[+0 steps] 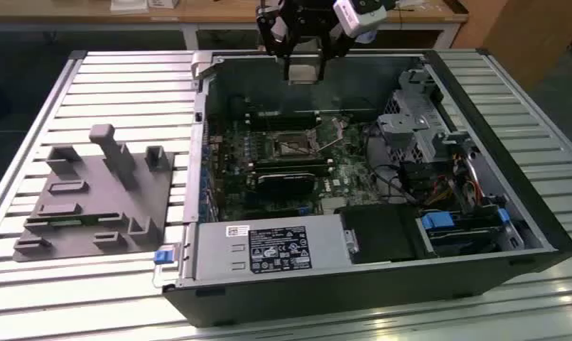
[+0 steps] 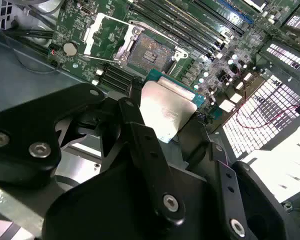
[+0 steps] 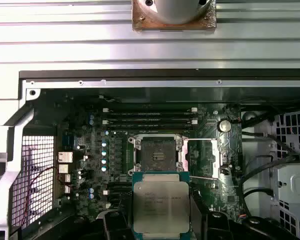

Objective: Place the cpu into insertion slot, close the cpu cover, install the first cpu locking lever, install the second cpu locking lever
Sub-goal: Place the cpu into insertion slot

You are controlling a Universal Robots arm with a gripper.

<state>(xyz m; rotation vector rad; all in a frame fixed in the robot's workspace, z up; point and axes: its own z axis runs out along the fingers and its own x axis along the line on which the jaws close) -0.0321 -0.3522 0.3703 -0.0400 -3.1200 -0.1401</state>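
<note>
- Exterior view's left: a grey fixture block [image 1: 96, 188] is seen on the slatted table [image 1: 124, 78], well apart from the work.
- Centre: the computer case [image 1: 362, 302] lies open, with the motherboard [image 1: 266, 153] exposed.
- The insertion slot [image 3: 157, 155] is bare, its dark centre uncovered. The cpu cover [image 3: 210, 155] is swung open just beside it.
- The cpu [image 3: 161, 207] is not seated. It is held in the air high above the board, nearly over the slot, metal face up.
- The gripper [image 2: 167, 125] is closed on the cpu, with its fingers [image 2: 135, 117] clamped on two opposite edges.
- The memory slots [image 3: 150, 117] sit just beside the socket.
- Exterior view's right: the drive cage [image 1: 413, 121] and its cables are near the socket but not over it.

Risks, as judged:
- Only the edges are gripped, so the chip could slip or rotate if it is jolted.
- If the chip is lowered tilted or off-centre, the socket contacts could be bent or a corner caught on the silver rim.
- Chip orientation against the socket key cannot be confirmed, and a wrong rotation would block seating.
- The open cover could be struck by a finger on the descent.
</note>
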